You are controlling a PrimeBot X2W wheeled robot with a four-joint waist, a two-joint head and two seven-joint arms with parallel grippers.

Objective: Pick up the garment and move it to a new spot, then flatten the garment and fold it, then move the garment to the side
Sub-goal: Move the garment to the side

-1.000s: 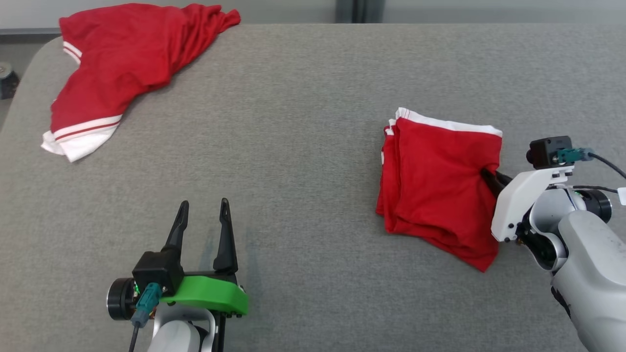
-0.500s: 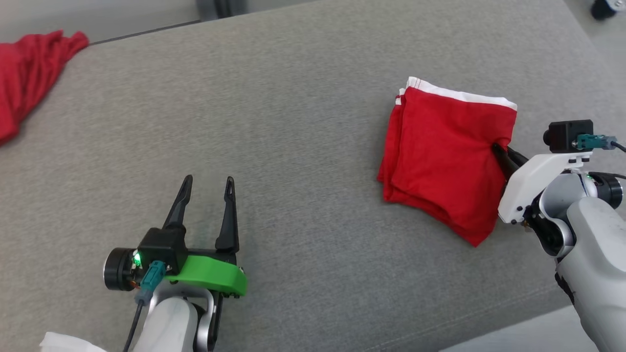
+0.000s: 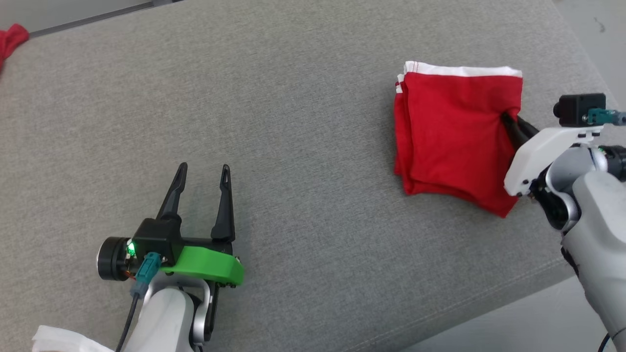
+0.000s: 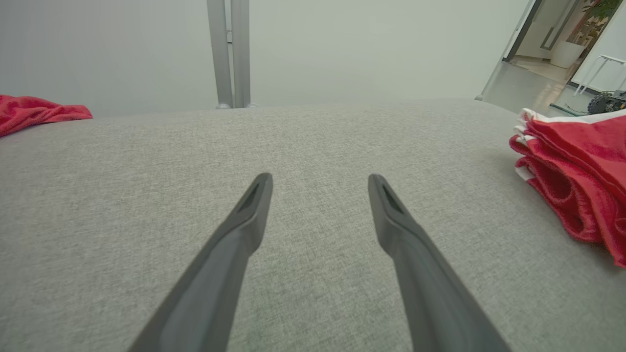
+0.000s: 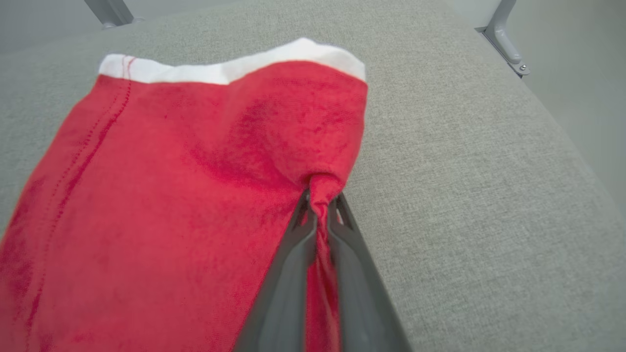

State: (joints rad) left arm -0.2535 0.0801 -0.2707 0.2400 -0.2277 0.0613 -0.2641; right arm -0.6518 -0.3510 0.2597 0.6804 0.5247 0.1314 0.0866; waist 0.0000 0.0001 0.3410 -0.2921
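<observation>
Slid folded garment (image 3: 455,132) rightward toward table (image 3: 313,98) edge with right gripper (image 3: 505,117) clenched on it, left gripper (image 3: 203,168) released, nearly finished.

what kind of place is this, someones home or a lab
Likely a lab or office workspace: a big grey fabric-covered table, a plain pale wall with a metal post, and a hallway with a potted plant beyond.
</observation>
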